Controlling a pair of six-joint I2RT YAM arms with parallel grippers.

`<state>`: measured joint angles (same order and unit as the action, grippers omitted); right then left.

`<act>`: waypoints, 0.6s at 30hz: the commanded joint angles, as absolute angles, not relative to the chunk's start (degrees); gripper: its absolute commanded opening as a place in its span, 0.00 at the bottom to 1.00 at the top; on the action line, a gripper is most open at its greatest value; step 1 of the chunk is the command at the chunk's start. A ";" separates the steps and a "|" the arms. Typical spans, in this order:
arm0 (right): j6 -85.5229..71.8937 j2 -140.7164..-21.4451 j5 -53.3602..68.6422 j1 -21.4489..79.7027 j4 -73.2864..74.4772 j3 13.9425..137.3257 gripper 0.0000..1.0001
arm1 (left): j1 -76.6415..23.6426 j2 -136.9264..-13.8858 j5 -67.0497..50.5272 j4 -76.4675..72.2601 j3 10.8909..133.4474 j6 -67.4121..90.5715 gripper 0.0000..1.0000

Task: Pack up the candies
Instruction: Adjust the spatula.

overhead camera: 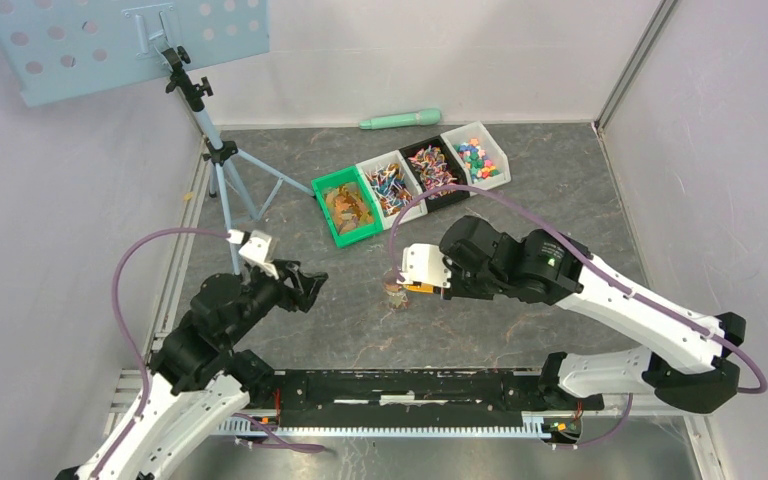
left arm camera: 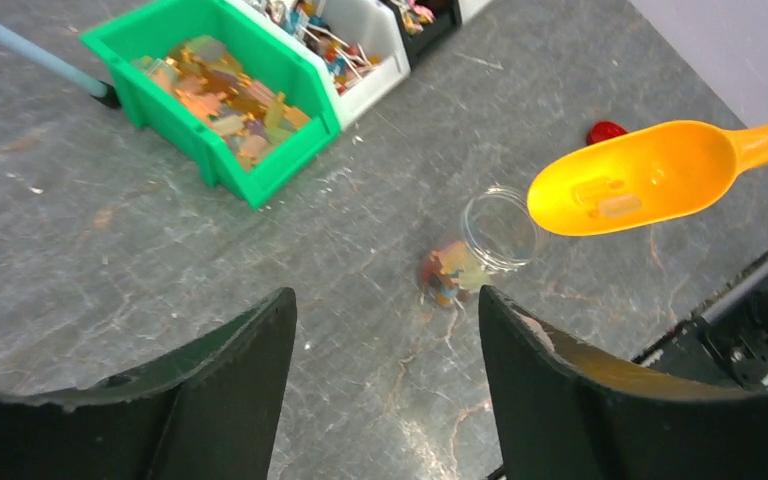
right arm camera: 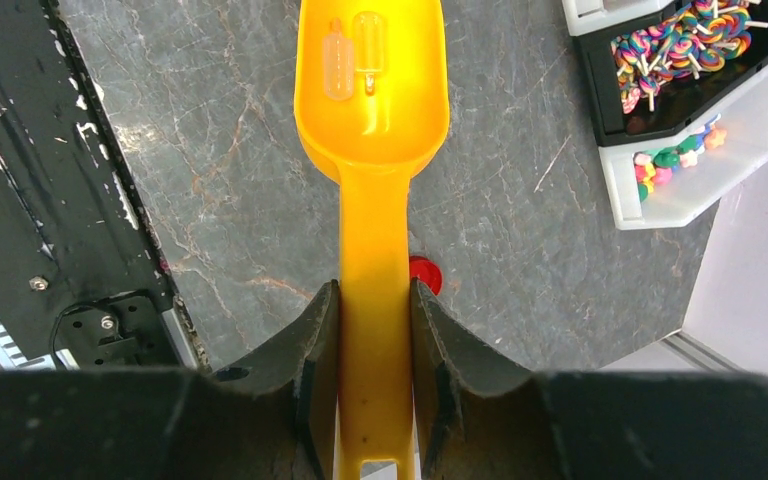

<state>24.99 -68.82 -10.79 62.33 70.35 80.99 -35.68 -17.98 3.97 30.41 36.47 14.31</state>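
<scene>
A small clear jar [left arm camera: 498, 232] stands on the grey table with mixed candies [left arm camera: 449, 270] in its bottom; it also shows in the top view [overhead camera: 395, 290]. My right gripper [right arm camera: 373, 292] is shut on the handle of the yellow scoop [right arm camera: 372, 100]. The scoop holds two pale wrapped candies [right arm camera: 352, 55] and its bowl [left arm camera: 640, 180] hovers just right of the jar's mouth. My left gripper [left arm camera: 387, 305] is open and empty, a little left of the jar, and it also shows in the top view [overhead camera: 310, 285].
A green bin [left arm camera: 175, 130] of golden-brown candies and three more bins of coloured sweets [overhead camera: 432, 165] stand at the back. A small red lid [right arm camera: 425, 272] lies under the scoop handle. A tripod [overhead camera: 222, 155] stands at left and a mint cylinder [overhead camera: 400, 119] at the back wall.
</scene>
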 commanded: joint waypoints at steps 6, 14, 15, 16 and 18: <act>21.85 -70.90 -14.46 65.12 71.81 84.67 0.00 | -35.37 -25.57 -5.28 21.57 36.49 19.44 0.56; 21.45 -72.51 -15.97 65.65 71.81 83.85 0.00 | -35.47 -32.95 -11.52 12.35 34.65 23.15 0.27; 21.38 -72.59 -15.95 65.61 71.81 84.10 0.00 | -35.46 -34.25 -12.55 10.40 34.50 23.77 0.25; 21.29 -72.68 -15.93 65.66 71.81 84.44 0.00 | -35.42 -35.85 -13.37 8.84 34.29 24.51 0.23; 21.18 -72.78 -15.78 65.74 71.85 85.10 0.00 | -35.51 -38.76 -15.26 5.03 33.96 25.66 0.20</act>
